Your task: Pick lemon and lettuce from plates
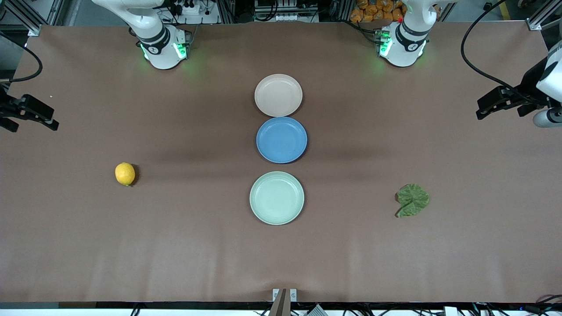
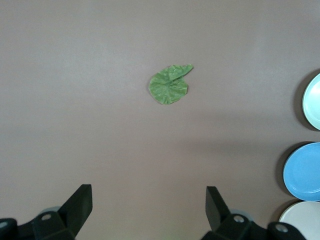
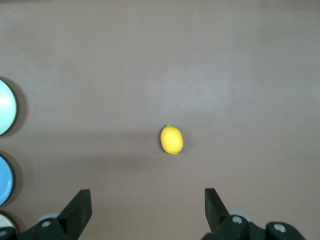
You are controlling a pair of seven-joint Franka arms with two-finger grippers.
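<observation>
The lemon (image 1: 125, 174) lies on the bare table toward the right arm's end, off any plate; it shows in the right wrist view (image 3: 171, 139). The lettuce (image 1: 412, 200) lies flat on the table toward the left arm's end, and shows in the left wrist view (image 2: 169, 85). The beige plate (image 1: 278, 95) and the mint green plate (image 1: 276, 198) are both empty. My left gripper (image 1: 500, 109) (image 2: 148, 200) is open and empty, up at the left arm's end of the table. My right gripper (image 1: 33, 120) (image 3: 147, 200) is open and empty at the right arm's end.
An empty blue plate (image 1: 281, 139) sits between the beige and mint plates in the table's middle. The brown table top (image 1: 175, 245) stretches wide around the lemon and the lettuce. Both arm bases stand along the table's edge farthest from the front camera.
</observation>
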